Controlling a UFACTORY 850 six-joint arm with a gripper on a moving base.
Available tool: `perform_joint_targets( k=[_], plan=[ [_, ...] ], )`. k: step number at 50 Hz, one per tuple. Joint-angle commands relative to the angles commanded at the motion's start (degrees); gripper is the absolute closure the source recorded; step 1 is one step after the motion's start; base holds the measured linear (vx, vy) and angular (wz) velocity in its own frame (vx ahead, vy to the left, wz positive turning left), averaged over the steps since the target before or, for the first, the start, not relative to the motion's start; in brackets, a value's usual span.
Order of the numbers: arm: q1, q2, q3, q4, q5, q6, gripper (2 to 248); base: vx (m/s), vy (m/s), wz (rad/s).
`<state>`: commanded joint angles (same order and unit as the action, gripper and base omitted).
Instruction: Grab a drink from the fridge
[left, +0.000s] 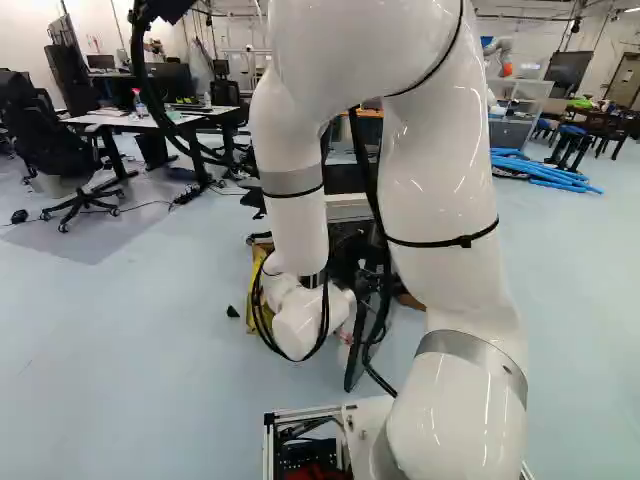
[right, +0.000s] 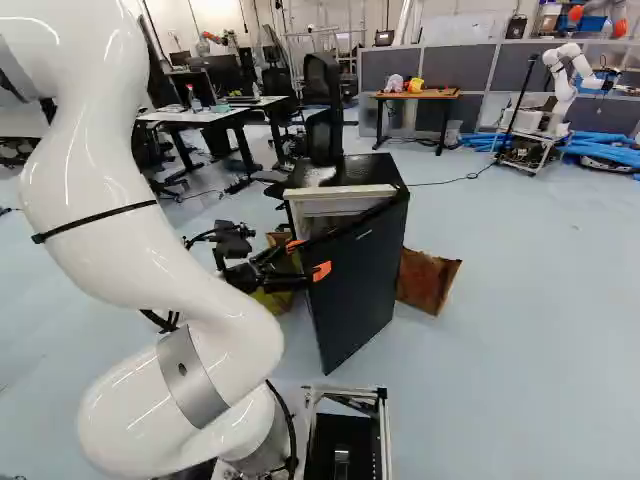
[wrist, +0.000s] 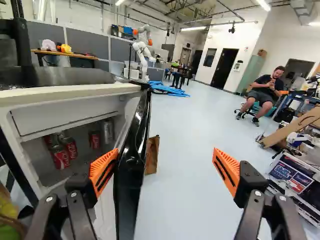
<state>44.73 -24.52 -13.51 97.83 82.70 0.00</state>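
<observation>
To the left of the pincer, and ahead of it, the drinks are found: red cans and a silver one, stood low inside the fridge, under a white compartment. None is held. The pincer's fingers are set wide apart, and nothing is clamped by them. Just inside the left finger's orange pad, the edge of the black door is seen within the gap; whether it is touched cannot be told. The door is partly open, with the left finger placed on its inner side and the right finger well apart from it.

The step in hand is judged to be the widening of the door. It is best done with the left finger laid flat behind the edge and the door swept to the pincer's right, in an arc about its far hinge side rather than in a straight line. The push should be kept slow and steady, so that the edge is not slipped off and the light cabinet is not dragged. Beyond the door a brown panel is seen, by which the swing might be stopped early.
</observation>
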Motion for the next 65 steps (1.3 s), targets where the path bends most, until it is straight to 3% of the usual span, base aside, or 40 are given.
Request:
perform_joint_targets(
  k=[21, 32, 48, 65],
  plan=[
    [0.26, -0.54, 3.35, 6.2, 0.0, 0.0, 3, 0.0, 0.0, 0.0],
    [-0.97, -0.99, 4.17, 9.42, 0.0, 0.0, 3, 0.0, 0.0, 0.0],
    [-6.21, 0.05, 2.96, 13.81, 0.0, 0.0, 3, 0.0, 0.0, 0.0],
    [-13.67, 2.12, 0.15, 16.39, -0.36, 0.0, 3, 0.0, 0.0, 0.0]
  ],
)
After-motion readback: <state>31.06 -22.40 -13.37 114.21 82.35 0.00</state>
